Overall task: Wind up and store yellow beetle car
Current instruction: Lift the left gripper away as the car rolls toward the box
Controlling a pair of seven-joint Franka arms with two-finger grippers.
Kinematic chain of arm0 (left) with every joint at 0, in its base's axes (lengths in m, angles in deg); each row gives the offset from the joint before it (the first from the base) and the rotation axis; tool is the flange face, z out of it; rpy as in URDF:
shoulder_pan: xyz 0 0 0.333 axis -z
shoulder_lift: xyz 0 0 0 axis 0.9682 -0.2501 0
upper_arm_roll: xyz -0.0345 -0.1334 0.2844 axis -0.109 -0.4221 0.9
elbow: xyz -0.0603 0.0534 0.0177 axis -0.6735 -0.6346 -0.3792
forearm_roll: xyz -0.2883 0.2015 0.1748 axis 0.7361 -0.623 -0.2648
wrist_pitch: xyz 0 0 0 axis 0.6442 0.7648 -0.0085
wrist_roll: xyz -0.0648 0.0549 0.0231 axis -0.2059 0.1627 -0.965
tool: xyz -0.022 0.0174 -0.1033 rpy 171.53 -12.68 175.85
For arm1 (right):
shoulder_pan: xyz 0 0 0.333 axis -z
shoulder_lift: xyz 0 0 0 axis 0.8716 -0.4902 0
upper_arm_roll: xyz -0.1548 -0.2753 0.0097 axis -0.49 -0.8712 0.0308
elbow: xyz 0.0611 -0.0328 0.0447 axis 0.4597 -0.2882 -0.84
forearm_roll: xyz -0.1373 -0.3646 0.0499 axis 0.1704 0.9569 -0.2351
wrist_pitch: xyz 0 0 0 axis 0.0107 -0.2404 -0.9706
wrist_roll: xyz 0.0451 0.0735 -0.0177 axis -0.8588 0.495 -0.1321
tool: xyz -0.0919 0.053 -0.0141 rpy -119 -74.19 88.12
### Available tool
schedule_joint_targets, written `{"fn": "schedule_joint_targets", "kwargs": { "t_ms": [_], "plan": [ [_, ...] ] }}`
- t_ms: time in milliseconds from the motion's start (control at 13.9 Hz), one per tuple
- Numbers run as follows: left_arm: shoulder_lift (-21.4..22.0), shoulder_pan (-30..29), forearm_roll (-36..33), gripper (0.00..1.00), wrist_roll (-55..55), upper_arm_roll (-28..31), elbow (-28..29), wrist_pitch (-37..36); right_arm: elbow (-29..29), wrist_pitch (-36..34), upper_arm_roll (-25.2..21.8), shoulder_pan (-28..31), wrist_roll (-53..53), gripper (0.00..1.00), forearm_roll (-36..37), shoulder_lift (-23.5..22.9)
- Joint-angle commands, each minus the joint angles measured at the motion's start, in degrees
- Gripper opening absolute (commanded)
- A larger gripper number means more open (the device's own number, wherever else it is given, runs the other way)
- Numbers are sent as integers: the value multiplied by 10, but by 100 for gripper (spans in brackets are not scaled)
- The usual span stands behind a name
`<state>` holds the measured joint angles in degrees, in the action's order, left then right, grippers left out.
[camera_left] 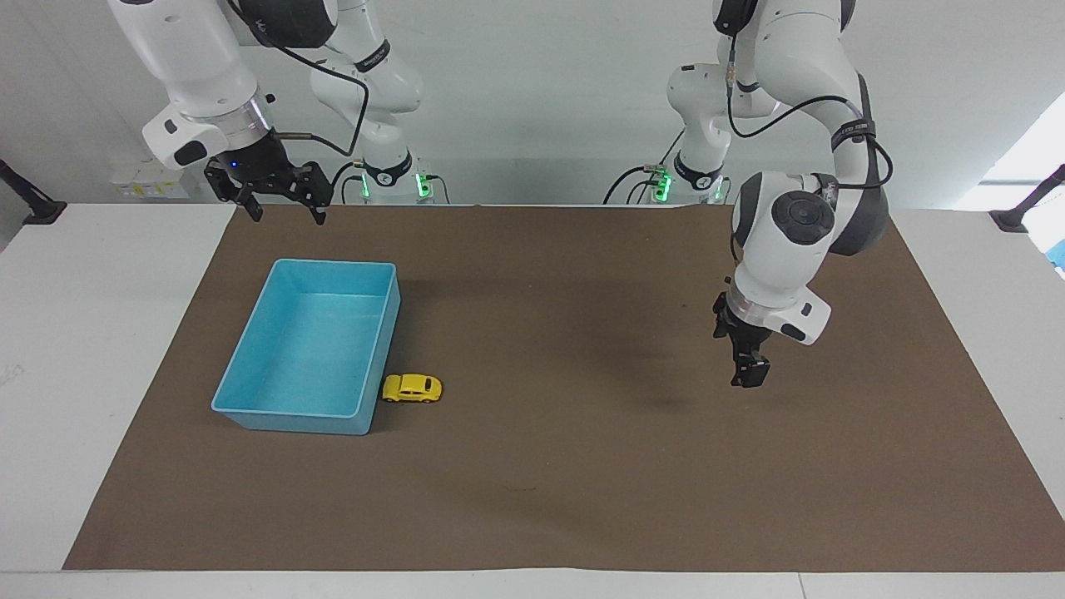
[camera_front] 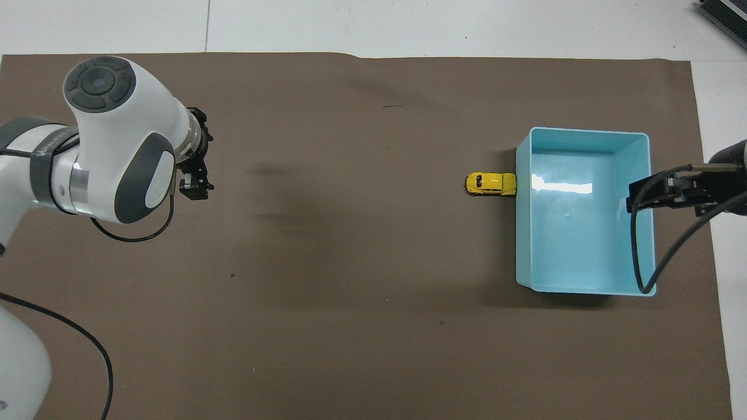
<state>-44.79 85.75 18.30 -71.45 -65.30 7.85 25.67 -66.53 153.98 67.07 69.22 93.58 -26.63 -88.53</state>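
The yellow beetle car (camera_left: 412,388) stands on the brown mat with one end against the outside wall of the blue tray (camera_left: 291,420). In the overhead view the car (camera_front: 491,184) touches the tray's wall (camera_front: 523,233) on the side toward the left arm. The tray has nothing in it. My left gripper (camera_left: 749,374) hangs low over the bare mat toward the left arm's end, well apart from the car; it also shows in the overhead view (camera_front: 195,189). My right gripper (camera_left: 284,215) is open and empty, held high over the tray's rim at the right arm's end (camera_front: 642,197).
The brown mat (camera_left: 582,466) covers most of the white table (camera_left: 83,333). A black cable (camera_front: 636,256) from the right arm hangs over the tray's rim.
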Motion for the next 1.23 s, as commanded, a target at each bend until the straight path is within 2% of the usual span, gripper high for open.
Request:
{"fn": "schedule_joint_targets", "kwargs": {
  "t_ms": [0,216,505,938,1155],
  "plan": [
    [0,-7,-6,100,29,-5,-21,1,-17,11,0,7,-17,100,-13,14],
    [10,-9,-2,100,74,-4,-33,-3,-17,11,0,7,-17,100,-13,14],
    [43,-33,2,100,148,-6,-33,-9,-17,11,0,7,-17,100,-13,14],
    [53,-34,3,100,288,-4,-33,-10,-20,5,-1,7,-23,100,-14,17],
    [56,-34,2,100,357,-1,-33,-14,-20,16,-1,0,30,100,-13,17]
  ]
}}
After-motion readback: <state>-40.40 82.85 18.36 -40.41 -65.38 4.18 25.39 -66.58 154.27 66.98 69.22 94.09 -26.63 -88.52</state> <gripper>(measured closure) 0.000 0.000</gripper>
